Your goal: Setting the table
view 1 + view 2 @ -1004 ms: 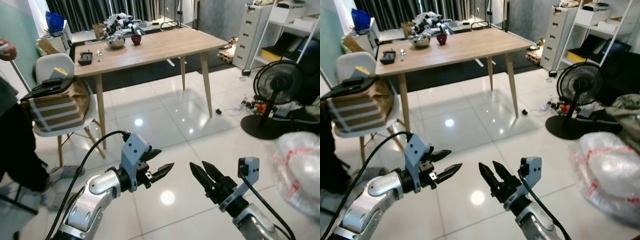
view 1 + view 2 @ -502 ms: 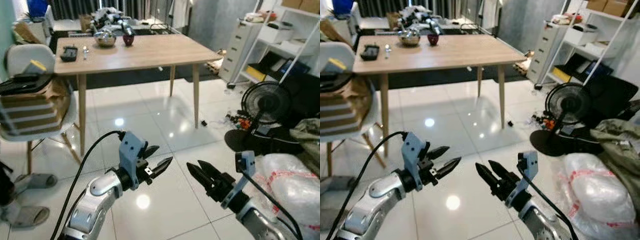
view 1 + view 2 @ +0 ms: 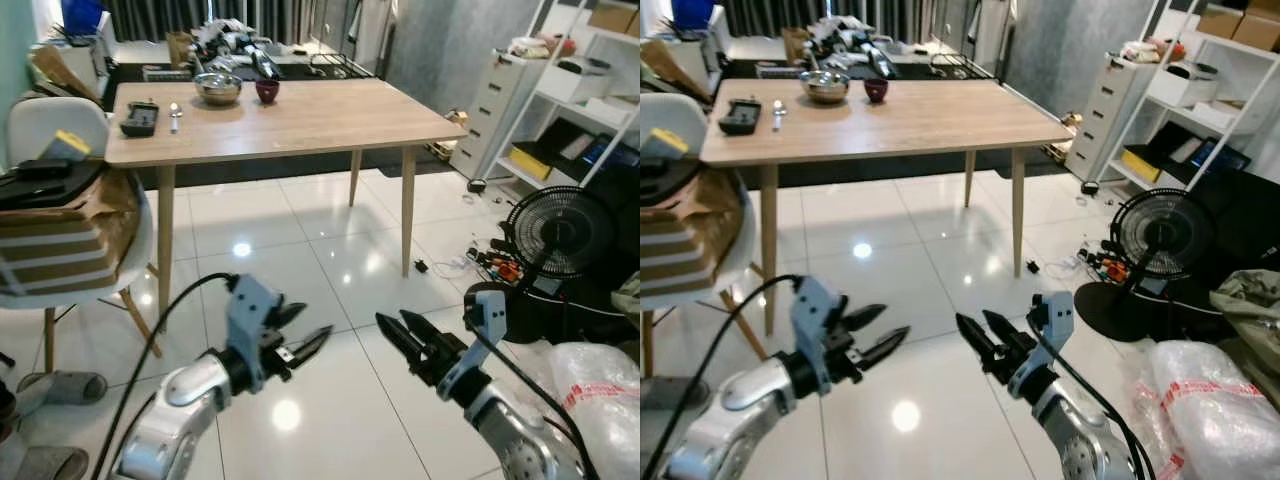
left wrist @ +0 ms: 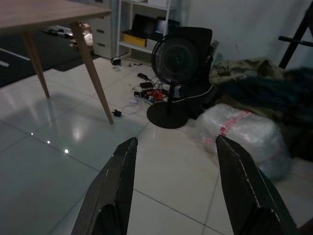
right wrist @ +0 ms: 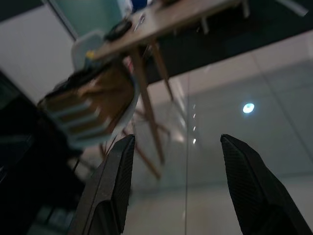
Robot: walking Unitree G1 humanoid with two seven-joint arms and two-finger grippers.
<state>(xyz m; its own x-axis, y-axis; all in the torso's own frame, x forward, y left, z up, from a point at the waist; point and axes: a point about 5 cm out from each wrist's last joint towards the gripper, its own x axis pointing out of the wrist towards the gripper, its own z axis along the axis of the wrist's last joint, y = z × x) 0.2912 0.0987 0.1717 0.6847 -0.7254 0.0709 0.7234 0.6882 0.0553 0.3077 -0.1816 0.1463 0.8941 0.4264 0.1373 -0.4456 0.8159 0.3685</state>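
The wooden surface (image 3: 300, 115) stands on a glossy white tiled floor (image 3: 300, 260), well ahead of both arms. To its left is a white chair (image 3: 75, 250) loaded with a brown paper bag (image 3: 60, 235). To the right stand a black pedestal fan (image 3: 555, 235), a white drawer unit (image 3: 500, 95) and, near the right arm, a clear plastic-wrapped bundle (image 3: 600, 385).

The table items sit at the far left end of the surface: a metal bowl (image 3: 218, 87), a small dark red bowl (image 3: 267, 90) just beside it, a black flat object (image 3: 138, 120) near the corner, and a spoon (image 3: 174, 115) next to that. All are well apart from both pincers.

The left pincer (image 3: 300, 335) and right pincer (image 3: 397, 328) are held low over the floor, tips pointing toward each other. Each has its fingers spread apart and carries nothing.

No legible brand, label or writing can be read.
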